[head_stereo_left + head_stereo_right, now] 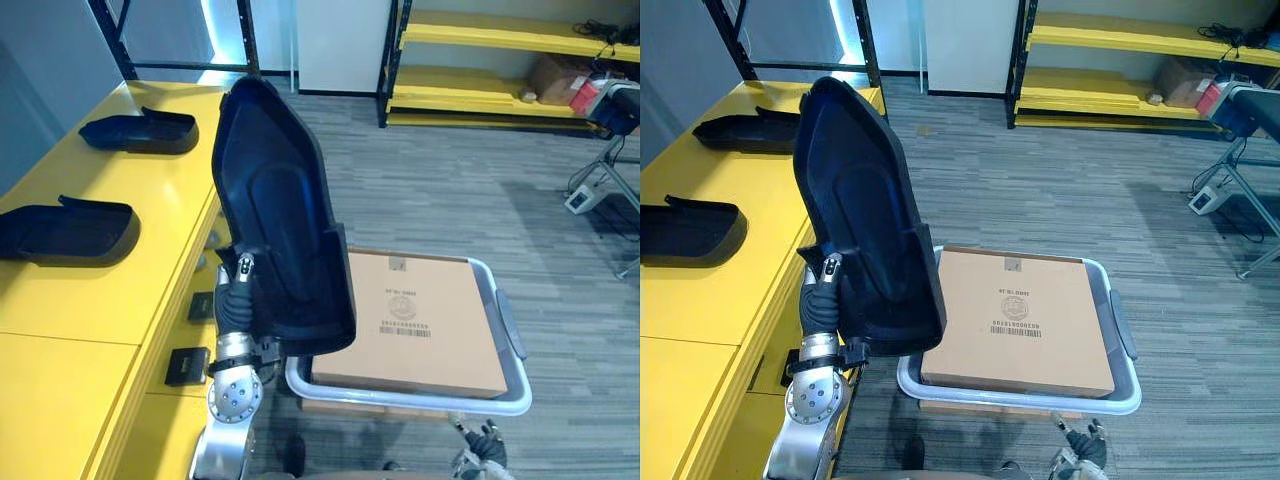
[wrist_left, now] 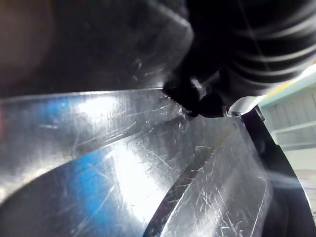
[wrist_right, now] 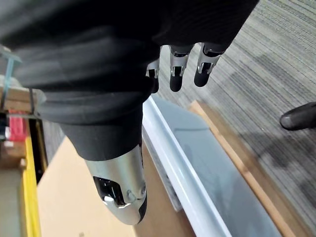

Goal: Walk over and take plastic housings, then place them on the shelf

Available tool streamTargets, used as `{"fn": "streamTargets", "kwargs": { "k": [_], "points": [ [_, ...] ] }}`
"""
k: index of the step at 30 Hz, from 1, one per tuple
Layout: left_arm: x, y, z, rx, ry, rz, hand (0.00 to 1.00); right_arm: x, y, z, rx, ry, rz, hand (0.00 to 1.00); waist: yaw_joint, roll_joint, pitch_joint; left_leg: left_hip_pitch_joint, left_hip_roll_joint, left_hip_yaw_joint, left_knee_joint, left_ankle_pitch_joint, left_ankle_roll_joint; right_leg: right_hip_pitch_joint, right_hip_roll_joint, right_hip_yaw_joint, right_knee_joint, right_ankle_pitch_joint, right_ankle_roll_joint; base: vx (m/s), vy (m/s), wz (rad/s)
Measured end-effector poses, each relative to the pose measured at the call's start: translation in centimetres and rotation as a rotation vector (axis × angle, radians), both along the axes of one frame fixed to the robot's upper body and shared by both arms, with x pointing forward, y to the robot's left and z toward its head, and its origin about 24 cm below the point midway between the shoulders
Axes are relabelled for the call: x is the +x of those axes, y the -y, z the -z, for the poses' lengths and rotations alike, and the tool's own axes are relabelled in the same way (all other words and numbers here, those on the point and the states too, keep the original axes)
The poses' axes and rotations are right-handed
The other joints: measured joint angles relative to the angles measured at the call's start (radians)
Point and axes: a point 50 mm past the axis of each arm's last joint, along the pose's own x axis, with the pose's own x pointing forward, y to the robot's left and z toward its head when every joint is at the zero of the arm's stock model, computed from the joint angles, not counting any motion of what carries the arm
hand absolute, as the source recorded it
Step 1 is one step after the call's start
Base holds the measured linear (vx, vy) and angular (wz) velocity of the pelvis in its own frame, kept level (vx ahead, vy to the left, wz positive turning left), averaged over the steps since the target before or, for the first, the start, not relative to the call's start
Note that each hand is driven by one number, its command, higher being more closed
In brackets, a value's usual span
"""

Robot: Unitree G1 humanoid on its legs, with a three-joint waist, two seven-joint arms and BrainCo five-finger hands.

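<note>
My left hand [image 1: 238, 292] is shut on a big dark plastic housing [image 1: 280, 220], thumb on its near edge, holding it upright beside the yellow shelf top [image 1: 110, 300]. The left wrist view looks along the housing's scuffed glossy inner face [image 2: 123, 173] from very close. Two more dark housings lie on the yellow top, one far [image 1: 140, 130], one nearer [image 1: 65, 232]. Low at the front, my right hand [image 3: 178, 69] hangs open with relaxed fingers over the rim of a grey tote [image 3: 197, 187], holding nothing.
The grey tote [image 1: 400, 398] on the floor to the right of the held housing carries a flat cardboard box [image 1: 425, 320]. Yellow racking [image 1: 500, 80] stands at the back right with a box [image 1: 555, 75] on it. A wheeled stand [image 1: 600, 170] is at the far right.
</note>
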Motion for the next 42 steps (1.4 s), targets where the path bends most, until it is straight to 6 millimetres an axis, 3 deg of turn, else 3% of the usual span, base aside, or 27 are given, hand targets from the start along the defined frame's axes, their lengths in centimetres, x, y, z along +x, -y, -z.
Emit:
{"fn": "streamTargets", "kwargs": {
  "k": [5, 10, 11, 12, 14, 15, 17, 18, 19, 20, 23, 25, 27, 28, 29, 30, 31, 32, 33, 35, 37, 39, 40, 42],
  "points": [
    [-0.1, 0.3, -0.4, -0.012, 0.013, 0.018, 1.0, 0.3, -1.5, 0.3, 0.009, -0.021, -0.102, 0.0, 0.009, 0.001, 0.003, -0.028, -0.015, -0.079, 0.045, 0.01, -0.012, 0.025, -0.021, -0.124, 0.076, -0.055, 0.007, 0.0, -0.037, 0.7],
    [-0.2, 1.6, -1.1, -0.054, 0.042, 0.059, 1.0, 0.2, -1.7, 0.3, -0.019, -0.033, -0.126, 0.0, 0.033, 0.01, 0.041, -0.103, -0.052, -0.182, 0.136, -0.002, -0.035, 0.038, -0.056, -0.268, 0.188, -0.133, 0.0, -0.03, -0.054, 0.95],
    [-0.2, 1.6, -1.3, -0.06, 0.054, 0.062, 1.0, 0.2, -1.7, 0.3, -0.027, -0.033, -0.144, 0.0, 0.027, 0.024, 0.054, -0.138, -0.023, -0.07, 0.145, -0.044, -0.025, 0.043, -0.05, -0.313, 0.196, -0.142, 0.001, -0.15, -0.042, 0.72],
    [-0.1, 1.7, -1.4, -0.062, 0.061, 0.069, 1.0, 0.1, -1.6, 0.2, -0.032, -0.035, -0.144, 0.0, 0.025, 0.012, 0.053, -0.145, 0.0, 0.004, 0.16, -0.062, -0.008, 0.048, -0.051, -0.332, 0.196, -0.142, 0.0, -0.15, -0.038, 0.94],
    [-0.2, 2.0, -1.5, -0.071, 0.067, 0.077, 1.0, -0.5, -0.9, 0.2, -0.061, -0.054, -0.143, 0.0, 0.03, 0.028, 0.065, -0.186, 0.116, 0.322, 0.224, -0.084, 0.022, 0.07, -0.055, -0.4, 0.19, -0.142, 0.0, -0.09, 0.016, 0.79],
    [-0.2, 2.1, -1.5, -0.073, 0.068, 0.081, 1.0, -0.6, -0.8, 0.2, -0.067, -0.057, -0.139, 0.0, 0.029, 0.029, 0.066, -0.192, 0.144, 0.392, 0.249, -0.088, 0.03, 0.073, -0.058, -0.413, 0.189, -0.142, 0.0, -0.07, 0.053, 0.63],
    [-0.2, 2.3, -1.6, -0.085, 0.073, 0.091, 1.0, -1.2, 0.0, 0.1, -0.097, -0.079, -0.129, 0.0, 0.03, 0.03, 0.065, -0.23, 0.233, 0.551, 0.454, -0.136, 0.099, 0.074, -0.095, -0.445, 0.217, -0.143, 0.002, -0.01, 0.103, 0.37],
    [-0.2, 2.4, -1.6, -0.088, 0.073, 0.097, 1.0, -1.3, 0.3, 0.1, -0.108, -0.084, -0.127, 0.0, 0.028, 0.035, 0.062, -0.235, 0.245, 0.561, 0.505, -0.164, 0.097, 0.074, -0.104, -0.447, 0.227, -0.144, 0.008, 0.02, 0.168, 0.22],
    [0.2, 2.9, -1.6, -0.092, 0.08, 0.124, 1.0, -1.6, 1.2, -0.1, -0.134, -0.093, -0.114, 0.0, 0.024, 0.051, 0.061, -0.242, 0.24, 0.57, 0.527, -0.197, 0.063, 0.075, -0.107, -0.45, 0.25, -0.148, 0.018, 0.01, 0.187, 0.41],
    [0.7, 3.4, -1.7, -0.074, 0.088, 0.164, 1.0, -1.8, 1.7, 0.0, -0.15, -0.11, -0.104, 0.0, 0.018, 0.042, 0.058, -0.245, 0.208, 0.547, 0.497, -0.204, 0.05, 0.072, -0.126, -0.456, 0.252, -0.155, 0.019, 0.0, 0.189, 0.55],
    [1.5, 4.1, -1.1, -0.058, 0.071, 0.212, 1.0, -2.3, 2.6, 0.3, -0.162, -0.142, -0.073, 0.0, -0.007, 0.031, 0.051, -0.244, 0.114, 0.496, 0.39, -0.161, 0.056, 0.075, -0.127, -0.457, 0.193, -0.144, 0.003, -0.01, 0.162, 0.77],
    [1.8, 4.7, -1.1, -0.057, 0.071, 0.241, 1.0, -3.0, 3.2, 0.4, -0.175, -0.173, -0.063, 0.0, -0.01, 0.03, 0.05, -0.265, 0.081, 0.462, 0.394, -0.157, 0.061, 0.075, -0.134, -0.465, 0.195, -0.141, -0.001, 0.04, 0.158, 0.72],
    [2.1, 5.1, -1.1, -0.054, 0.069, 0.263, 1.0, -3.6, 3.8, 0.5, -0.18, -0.195, -0.032, 0.0, -0.008, 0.027, 0.051, -0.285, 0.056, 0.434, 0.451, -0.187, 0.077, 0.08, -0.167, -0.482, 0.267, -0.165, -0.044, 0.06, 0.125, 0.46],
    [2.2, 5.3, -1.1, -0.049, 0.068, 0.275, 1.0, -4.0, 4.0, 0.5, -0.184, -0.208, -0.025, 0.0, -0.008, 0.028, 0.052, -0.282, 0.049, 0.426, 0.46, -0.2, 0.086, 0.081, -0.183, -0.459, 0.319, -0.18, -0.108, 0.06, 0.087, 0.4],
    [2.3, 5.6, -0.9, -0.046, 0.059, 0.293, 1.0, -4.7, 4.3, 0.6, -0.187, -0.24, -0.024, 0.0, -0.011, 0.031, 0.054, -0.255, 0.034, 0.407, 0.452, -0.21, 0.091, 0.045, -0.211, -0.355, 0.436, -0.159, -0.233, 0.09, 0.106, 0.56],
    [2.2, 5.9, -0.6, -0.042, 0.048, 0.306, 1.0, -5.5, 4.3, 0.7, -0.179, -0.271, -0.026, 0.0, -0.019, 0.045, 0.06, -0.219, 0.036, 0.377, 0.436, -0.212, 0.092, -0.017, -0.189, -0.167, 0.531, -0.162, -0.238, 0.08, 0.072, 0.64],
    [2.2, 5.9, -0.6, -0.04, 0.048, 0.306, 1.0, -5.6, 4.0, 0.8, -0.167, -0.275, -0.03, 0.0, -0.028, 0.054, 0.064, -0.206, 0.035, 0.355, 0.428, -0.212, 0.091, -0.037, -0.15, -0.077, 0.536, -0.193, -0.197, 0.09, 0.053, 0.71],
    [2.3, 5.9, -0.7, -0.04, 0.054, 0.303, 1.0, -5.4, 3.1, 1.1, -0.142, -0.274, -0.046, 0.0, -0.03, 0.048, 0.063, -0.179, 0.024, 0.32, 0.385, -0.196, 0.091, -0.096, -0.074, 0.055, 0.539, -0.252, -0.168, 0.05, -0.002, 0.66],
    [2.4, 5.9, -0.9, -0.042, 0.063, 0.299, 1.0, -5.3, 2.4, 1.2, -0.125, -0.271, -0.056, 0.0, -0.03, 0.046, 0.062, -0.161, 0.015, 0.294, 0.342, -0.175, 0.085, -0.158, -0.014, 0.147, 0.534, -0.278, -0.157, 0.04, -0.013, 0.61],
    [2.6, 6.1, -1.3, -0.047, 0.08, 0.294, 1.0, -5.8, 1.6, 1.3, -0.109, -0.277, -0.065, 0.0, -0.036, 0.046, 0.063, -0.147, -0.004, 0.234, 0.295, -0.133, 0.077, -0.232, 0.078, 0.257, 0.522, -0.291, -0.136, 0.02, -0.047, 0.71],
    [2.6, 6.3, -1.4, -0.064, 0.087, 0.293, 1.0, -6.9, 1.1, 1.4, -0.098, -0.299, -0.069, 0.0, -0.053, 0.036, 0.064, -0.14, -0.038, 0.17, 0.277, -0.124, 0.063, -0.276, 0.125, 0.364, 0.516, -0.297, -0.111, 0.01, -0.126, 1.26],
    [2.3, 6.6, -1.4, -0.093, 0.086, 0.29, 1.0, -7.5, 0.5, 1.4, -0.082, -0.316, -0.1, 0.0, -0.051, 0.014, 0.065, -0.141, -0.086, 0.125, 0.264, -0.124, 0.062, -0.259, 0.107, 0.393, 0.449, -0.303, -0.092, -0.01, -0.154, 1.37],
    [2.1, 6.8, -1.2, -0.114, 0.076, 0.286, 1.0, -6.2, 0.0, 1.4, -0.07, -0.281, -0.147, 0.0, -0.051, -0.002, 0.067, -0.129, -0.106, 0.092, 0.245, -0.118, 0.057, -0.258, 0.07, 0.357, 0.427, -0.279, -0.086, 0.04, -0.165, 1.42],
    [1.6, 7.0, -1.1, -0.12, 0.069, 0.303, 1.0, -4.0, 0.5, 0.6, -0.099, -0.189, -0.174, 0.0, -0.028, 0.037, 0.067, -0.19, -0.079, 0.097, 0.426, -0.134, 0.054, -0.24, 0.051, 0.25, 0.383, -0.242, -0.103, 0.05, -0.116, 1.21]
  ]
}}
